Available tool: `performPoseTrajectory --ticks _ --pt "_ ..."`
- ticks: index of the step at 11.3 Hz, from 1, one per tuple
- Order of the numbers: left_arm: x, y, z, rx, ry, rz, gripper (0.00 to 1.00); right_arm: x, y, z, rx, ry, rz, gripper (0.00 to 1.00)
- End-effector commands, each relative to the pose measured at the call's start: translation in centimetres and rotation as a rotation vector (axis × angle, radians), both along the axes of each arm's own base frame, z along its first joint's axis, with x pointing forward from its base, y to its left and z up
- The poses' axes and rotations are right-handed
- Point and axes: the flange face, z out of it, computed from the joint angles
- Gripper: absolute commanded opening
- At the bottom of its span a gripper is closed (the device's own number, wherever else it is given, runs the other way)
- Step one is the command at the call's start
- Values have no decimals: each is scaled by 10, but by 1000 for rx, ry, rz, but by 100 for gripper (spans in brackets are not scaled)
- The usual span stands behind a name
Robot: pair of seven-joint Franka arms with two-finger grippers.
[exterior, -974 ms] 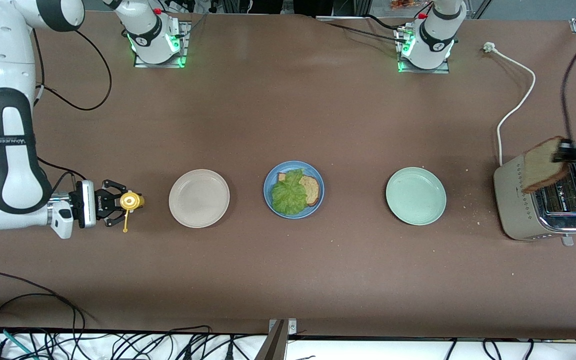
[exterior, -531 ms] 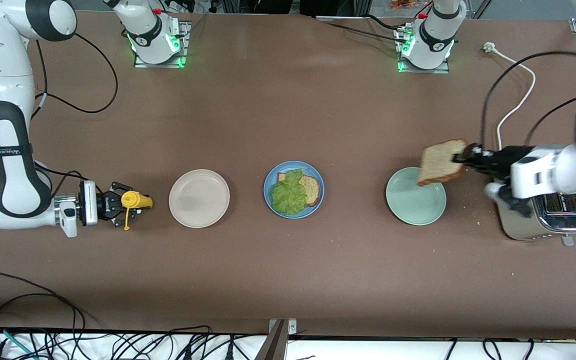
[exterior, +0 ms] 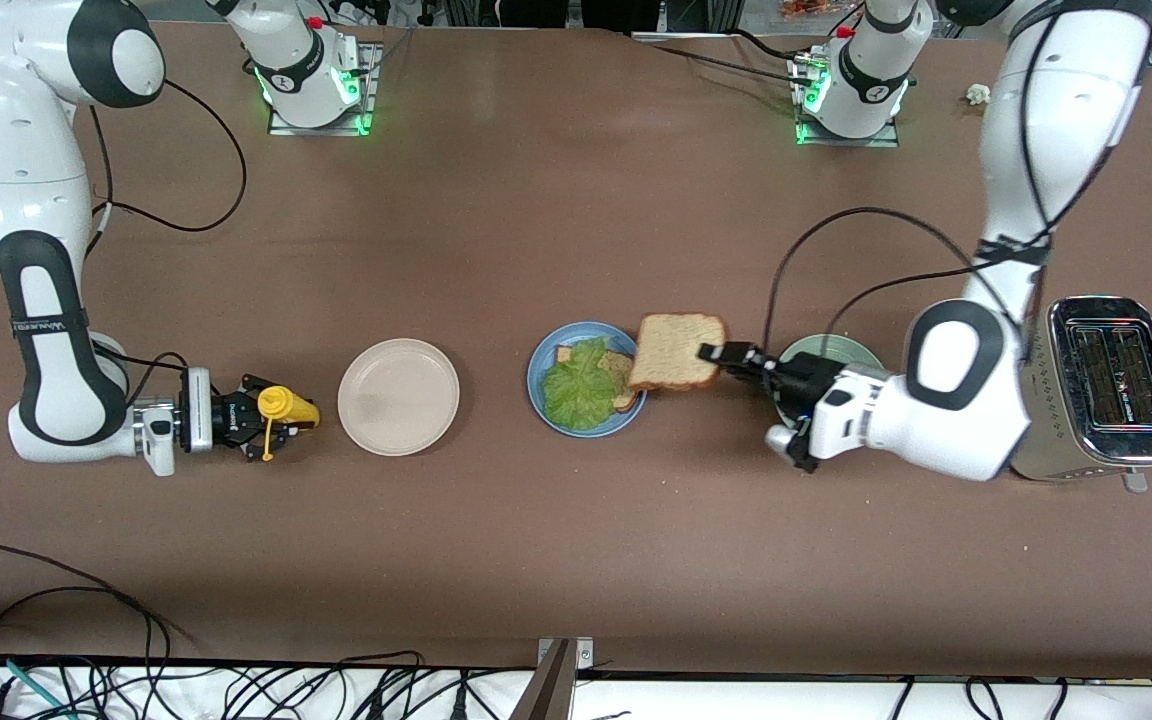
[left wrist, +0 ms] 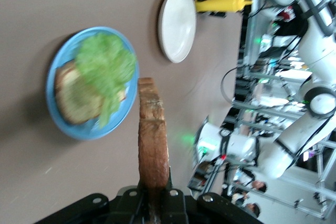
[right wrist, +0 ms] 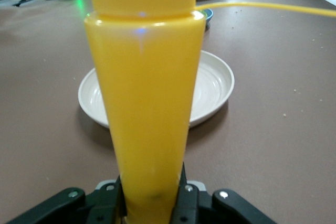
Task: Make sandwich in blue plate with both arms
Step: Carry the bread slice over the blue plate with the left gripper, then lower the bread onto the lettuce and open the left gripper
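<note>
The brown table (exterior: pixel 576 230) takes up nearly everything here, with both arm bases along the edge farthest from the front camera. The left arm (exterior: pixel 1026 200) bends down and across the toaster (exterior: pixel 1101 385), which sits at its own end of the table, and its gripper (exterior: pixel 714 354) is clamped tight on the edge of a slice of bread (exterior: pixel 674 351), held up in the air right over the rim of the blue plate (exterior: pixel 537 385). In the left wrist view that slice (left wrist: pixel 153 135) shows edge-on, crust up, pinched between the fingers. The right arm (exterior: pixel 36 250) is at the other end of the table, its gripper (exterior: pixel 254 418) closed around a yellow squeeze bottle (exterior: pixel 286 405) that points toward the beige plate (exterior: pixel 398 396); in the right wrist view the bottle (right wrist: pixel 147 103) fills the frame with the fingers hugging its base. The three plates sit in a row: the beige one nearest the right arm's end, the blue one in the middle, and a pale green plate (exterior: pixel 836 348) partly hidden under the left arm's wrist. On the blue plate there's a bread slice (exterior: pixel 619 377) with a ruffled lettuce leaf (exterior: pixel 579 385) lying on it, covering most of it. So the sandwich has its base and lettuce down, top slice not yet on. A few crumbs lie near the toaster.
</note>
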Motion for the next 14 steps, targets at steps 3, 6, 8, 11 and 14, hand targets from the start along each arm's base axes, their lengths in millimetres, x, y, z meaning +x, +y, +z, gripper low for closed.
performPoseTrajectory --ticks 3,6,8,11,14 --pt "-6 -76 -102 -172 10 148 0 9 -2 -12 68 -91 -22 46" --pt "-24 -82 -148 -221 44 161 1 9 -3 -13 73 -98 -26 100" --pt "-24 -67 -161 -196 37 160 99 9 -11 -10 57 -98 -30 100" --pt "-14 -41 -156 -92 -38 95 100 7 -37 -5 3 -100 -38 100" --pt "-7 -19 -143 10 -112 21 100 9 -57 25 -110 -81 -20 100"
